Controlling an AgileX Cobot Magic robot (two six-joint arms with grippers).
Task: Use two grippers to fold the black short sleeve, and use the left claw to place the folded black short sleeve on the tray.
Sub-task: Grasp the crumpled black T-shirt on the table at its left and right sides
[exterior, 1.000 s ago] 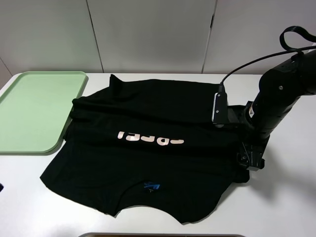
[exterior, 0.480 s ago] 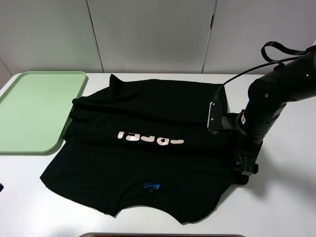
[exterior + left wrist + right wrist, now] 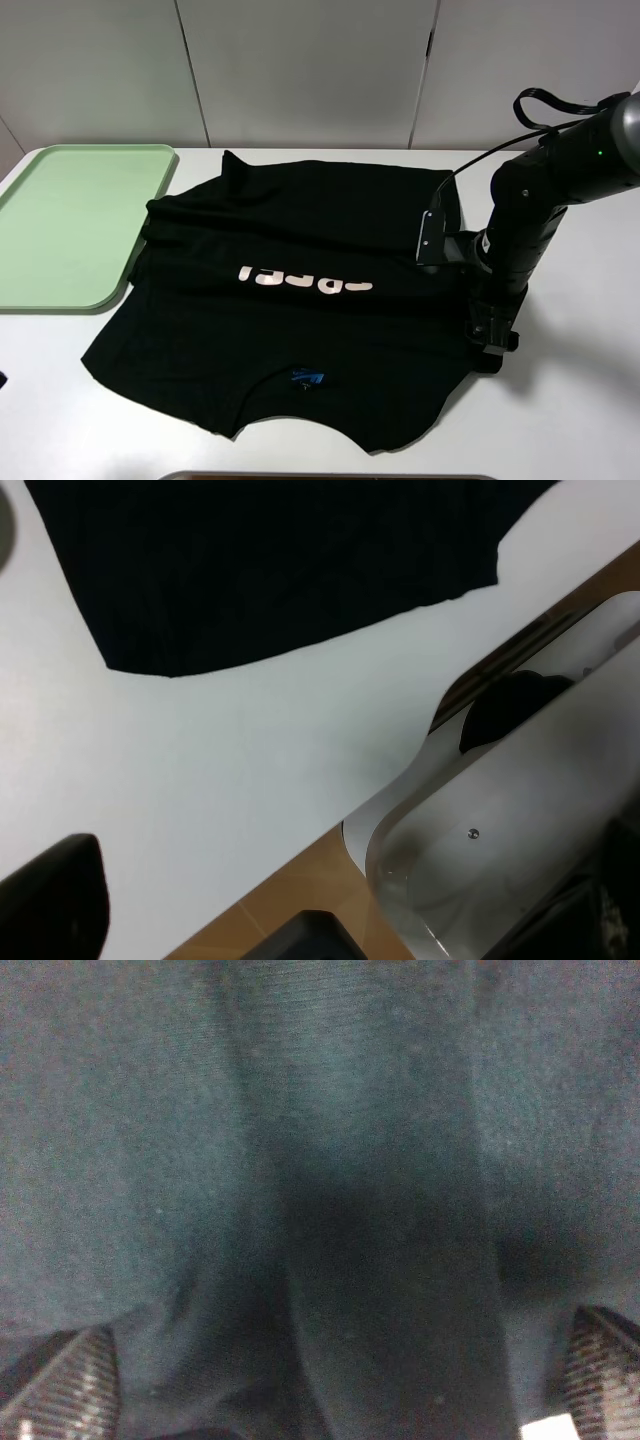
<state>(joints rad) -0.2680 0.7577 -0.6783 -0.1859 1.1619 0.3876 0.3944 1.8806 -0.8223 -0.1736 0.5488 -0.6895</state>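
Black cotton lettered T-shirt [image 3: 300,330]: right black metal claw [image 3: 493,345] has crept inward over sleeve edge w/ fingers [image 3: 60,1390] spread, pre-grab; left claw [image 3: 175,920] spread, idle.

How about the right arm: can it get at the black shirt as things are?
Probably yes. The right gripper is open and low over the edge of the black shirt; cloth fills the gap between its fingertips, with nothing else in the way.

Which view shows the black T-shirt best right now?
Exterior high: the black short sleeve lies spread out, white lettering and blue neck label visible. The left wrist view catches only one edge of it; the right wrist view shows just close-up fabric between the open pads of the right gripper.
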